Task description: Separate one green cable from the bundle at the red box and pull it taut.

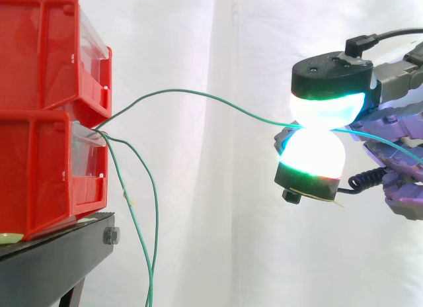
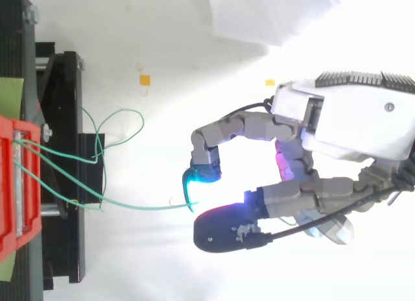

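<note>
Two red bins (image 1: 46,115) are stacked on a black stand (image 1: 59,254) at the left. Thin green cables come out between them. One green cable (image 1: 198,95) arches rightward to my hand (image 1: 390,141) and is pinched between two glowing fingertips (image 1: 317,155), one above the other. It still bows upward a little. In the top view the same cable (image 2: 130,206) runs from the red bin (image 2: 16,184) to the fingertips (image 2: 201,174) of the hand (image 2: 305,197). The other green cables (image 1: 149,241) hang down beside the stand.
A white curtain (image 1: 218,188) backs the scene. In the top view the loose cables loop (image 2: 120,129) over the stand's edge. Small yellow tape bits (image 2: 144,80) lie on the white floor.
</note>
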`<control>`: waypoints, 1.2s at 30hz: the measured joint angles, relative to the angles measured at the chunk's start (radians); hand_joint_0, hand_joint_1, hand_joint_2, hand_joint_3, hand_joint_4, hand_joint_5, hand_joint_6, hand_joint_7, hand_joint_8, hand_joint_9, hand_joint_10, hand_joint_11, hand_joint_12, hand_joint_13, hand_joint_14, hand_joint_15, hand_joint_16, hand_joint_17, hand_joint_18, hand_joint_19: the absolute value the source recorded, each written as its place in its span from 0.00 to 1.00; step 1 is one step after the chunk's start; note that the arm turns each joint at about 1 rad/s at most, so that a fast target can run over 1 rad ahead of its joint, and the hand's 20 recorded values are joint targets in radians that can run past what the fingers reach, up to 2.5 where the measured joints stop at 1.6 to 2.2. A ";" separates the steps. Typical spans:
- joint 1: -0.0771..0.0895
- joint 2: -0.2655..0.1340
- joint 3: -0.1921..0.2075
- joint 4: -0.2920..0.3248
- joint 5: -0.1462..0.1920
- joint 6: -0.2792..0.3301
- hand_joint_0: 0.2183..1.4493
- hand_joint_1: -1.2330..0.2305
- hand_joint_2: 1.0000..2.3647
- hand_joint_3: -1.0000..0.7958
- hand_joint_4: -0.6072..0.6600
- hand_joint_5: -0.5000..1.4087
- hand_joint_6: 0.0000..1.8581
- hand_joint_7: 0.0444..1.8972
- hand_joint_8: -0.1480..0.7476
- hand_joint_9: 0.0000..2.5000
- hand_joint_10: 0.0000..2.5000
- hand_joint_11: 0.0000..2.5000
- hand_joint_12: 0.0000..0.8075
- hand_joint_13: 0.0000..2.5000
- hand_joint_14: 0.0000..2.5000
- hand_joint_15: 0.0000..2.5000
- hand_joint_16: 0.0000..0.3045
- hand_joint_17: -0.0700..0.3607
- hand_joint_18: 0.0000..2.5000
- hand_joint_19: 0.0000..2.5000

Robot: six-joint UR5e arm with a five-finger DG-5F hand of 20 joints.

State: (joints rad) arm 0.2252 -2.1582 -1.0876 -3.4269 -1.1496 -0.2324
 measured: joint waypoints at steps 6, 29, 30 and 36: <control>0.000 0.000 0.000 0.000 0.001 -0.002 0.42 0.32 0.00 0.53 0.45 0.35 0.27 0.69 0.40 0.89 0.01 0.27 0.52 0.67 0.01 0.29 0.16 0.42 0.48 0.33; 0.000 0.000 0.000 0.000 0.004 -0.005 0.42 0.31 0.01 0.54 0.45 0.35 0.27 0.69 0.40 0.89 0.01 0.26 0.52 0.67 0.01 0.29 0.16 0.42 0.48 0.34; 0.000 0.000 0.000 0.000 0.004 -0.005 0.42 0.31 0.00 0.54 0.45 0.35 0.27 0.69 0.40 0.89 0.01 0.27 0.52 0.67 0.01 0.30 0.16 0.42 0.48 0.34; 0.000 0.000 0.000 -0.003 0.001 -0.002 0.42 0.31 0.00 0.54 0.45 0.35 0.27 0.69 0.41 0.89 0.01 0.27 0.52 0.67 0.01 0.29 0.16 0.42 0.48 0.34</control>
State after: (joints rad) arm 0.2255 -2.1583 -1.0876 -3.4297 -1.1485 -0.2342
